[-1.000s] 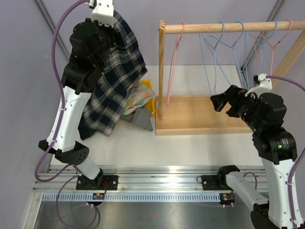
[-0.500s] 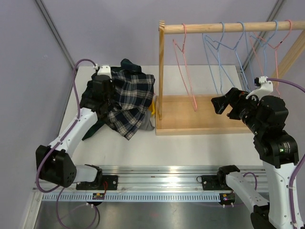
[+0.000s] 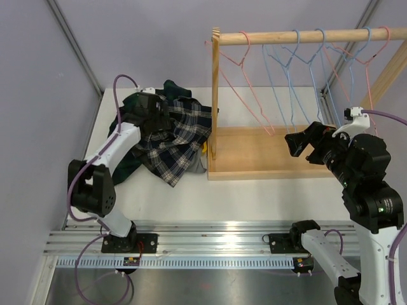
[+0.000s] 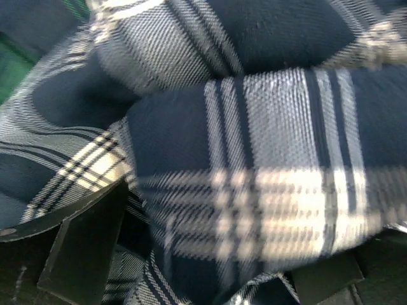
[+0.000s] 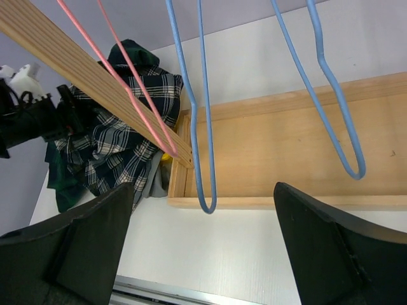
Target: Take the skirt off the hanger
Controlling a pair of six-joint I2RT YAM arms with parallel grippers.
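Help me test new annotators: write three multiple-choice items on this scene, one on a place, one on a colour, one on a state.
1. Where is the plaid skirt? A heaped on the table, left of the wooden rack; B hanging from the rail; C lying in the rack's base.
2. What colour is the hanger nearest the rack's left post? A blue; B green; C pink.
3. How is the right gripper? A shut on a hanger; B open, empty; C shut on the skirt.
Key: 1 A, the top view shows it piled beside the post; 2 C, its wire is pink; 3 B, its fingers stand apart with nothing between.
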